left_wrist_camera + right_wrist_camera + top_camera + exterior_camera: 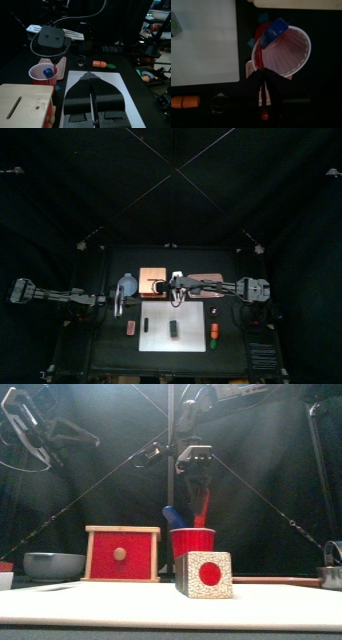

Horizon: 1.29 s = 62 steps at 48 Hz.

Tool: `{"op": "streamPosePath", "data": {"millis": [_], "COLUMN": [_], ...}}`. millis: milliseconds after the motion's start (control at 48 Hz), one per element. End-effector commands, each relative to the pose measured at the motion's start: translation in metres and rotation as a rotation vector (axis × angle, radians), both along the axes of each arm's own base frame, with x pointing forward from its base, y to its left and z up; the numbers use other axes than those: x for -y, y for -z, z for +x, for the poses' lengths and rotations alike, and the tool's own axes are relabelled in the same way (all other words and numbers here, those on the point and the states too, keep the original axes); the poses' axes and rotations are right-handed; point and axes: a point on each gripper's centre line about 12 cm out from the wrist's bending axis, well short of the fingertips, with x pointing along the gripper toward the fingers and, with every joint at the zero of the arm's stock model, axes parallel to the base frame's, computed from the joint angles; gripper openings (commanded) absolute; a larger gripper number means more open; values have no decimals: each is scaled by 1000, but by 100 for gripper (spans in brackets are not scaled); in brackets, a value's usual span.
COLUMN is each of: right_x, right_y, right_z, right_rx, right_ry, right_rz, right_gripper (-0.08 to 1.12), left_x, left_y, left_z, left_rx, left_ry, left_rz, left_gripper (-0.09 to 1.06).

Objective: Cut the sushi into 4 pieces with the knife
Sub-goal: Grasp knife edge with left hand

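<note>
Black table (pixel 160 356): right claw (pixel 263 75) pinches red knife (pixel 203 506) over red cup (pixel 193 541).

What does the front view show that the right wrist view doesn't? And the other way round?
Of the two, only the front view shows the bowl and the box's red drawer front. Of the two, only the right wrist view looks down into the red cup and shows its inside. Both show the cup, the blue knife, the red knife and the white board.
</note>
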Motion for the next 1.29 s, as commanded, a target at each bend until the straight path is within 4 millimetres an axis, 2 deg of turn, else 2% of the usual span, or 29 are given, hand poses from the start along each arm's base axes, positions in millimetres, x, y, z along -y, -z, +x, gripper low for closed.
{"op": "streamPosePath", "data": {"millis": [21, 312, 542, 771, 979, 1167, 1292], "right_x": [3, 6, 14, 7, -1, -13, -26], "right_y": [-19, -33, -71, -118, -163, -184, -187], "right_z": [0, 2, -8, -30, -61, -83, -94], "right_rx": [43, 63, 138, 258, 378, 515, 681], "right_ry": [6, 8, 41, 52, 65, 78, 88], "right_rz": [-2, -8, -1, 20, -1, 5, 35], "right_gripper": [33, 33, 33, 33, 33, 33, 33], "left_x": [-1, -1, -1, -2, -2, -2, -4], "left_y": [-5, -5, -5, -6, -8, -11, -17], "left_z": [2, 2, 2, 2, 3, 2, 2], "left_rx": [15, 15, 17, 18, 23, 40, 66], "left_ry": [-4, -4, -6, -7, -7, -7, -19], "left_rz": [0, 2, 2, 2, 2, 4, 6], "left_gripper": [-1, -1, 0, 1, 1, 1, 2]}}
